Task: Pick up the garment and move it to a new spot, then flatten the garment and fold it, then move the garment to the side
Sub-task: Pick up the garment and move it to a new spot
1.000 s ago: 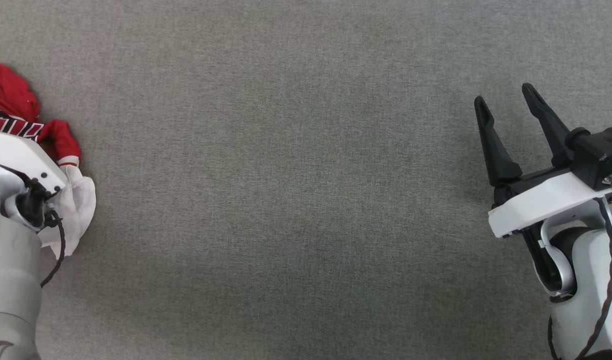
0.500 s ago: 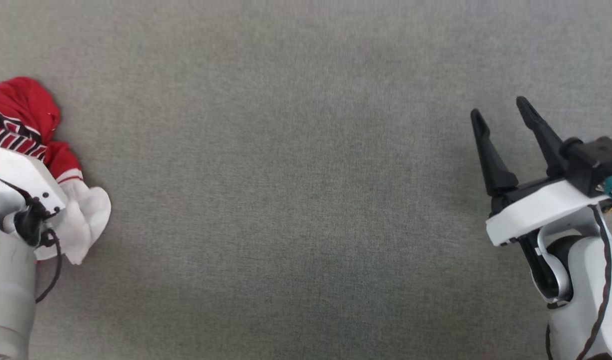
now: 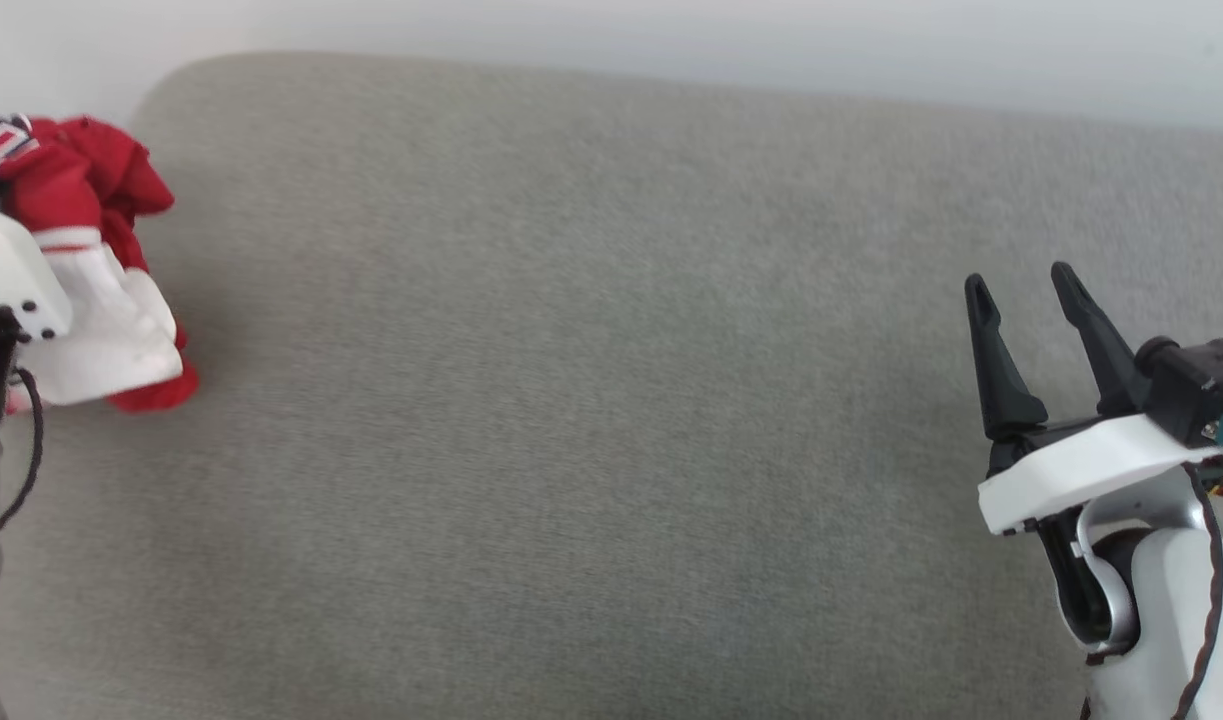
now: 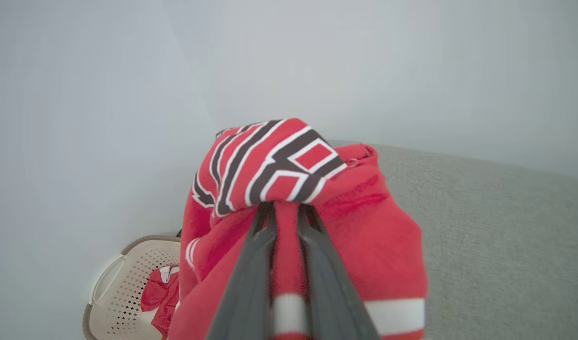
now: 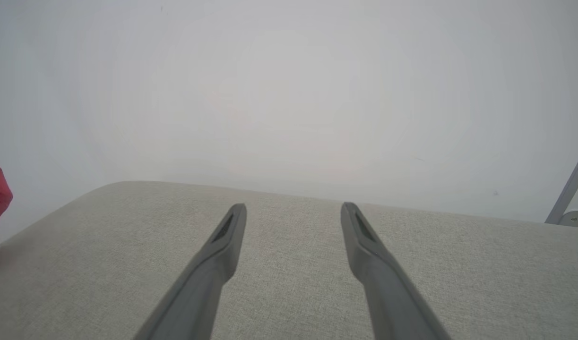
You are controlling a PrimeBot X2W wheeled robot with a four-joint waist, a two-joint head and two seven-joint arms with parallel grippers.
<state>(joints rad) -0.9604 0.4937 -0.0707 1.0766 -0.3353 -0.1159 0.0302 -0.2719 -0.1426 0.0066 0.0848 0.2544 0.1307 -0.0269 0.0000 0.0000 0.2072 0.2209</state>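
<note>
Lifting now: the left claw (image 4: 286, 210), spread a second ago, pinches the garment (image 4: 374, 245), bunched and raised over the left end of the table (image 3: 611, 400). The right claw (image 3: 1026, 300) is spread, idle. Pickup done, relocation next.

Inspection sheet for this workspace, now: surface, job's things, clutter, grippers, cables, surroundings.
Surface: grey fabric padded surface, rounded far-left corner.
Job's things: garment, bunched, black white-edged lettering on top, at the surface's left end.
Clutter: perforated beige basket beyond the surface's edge, holding a small red-and-white cloth bundle.
Grippers: left gripper shut on the garment; right gripper open, holding nothing, above the surface's right side.
Cables: black left wrist cable looping loose; black right arm cable running along the arm.
Surroundings: pale wall; slanted metal bar at right.
</note>
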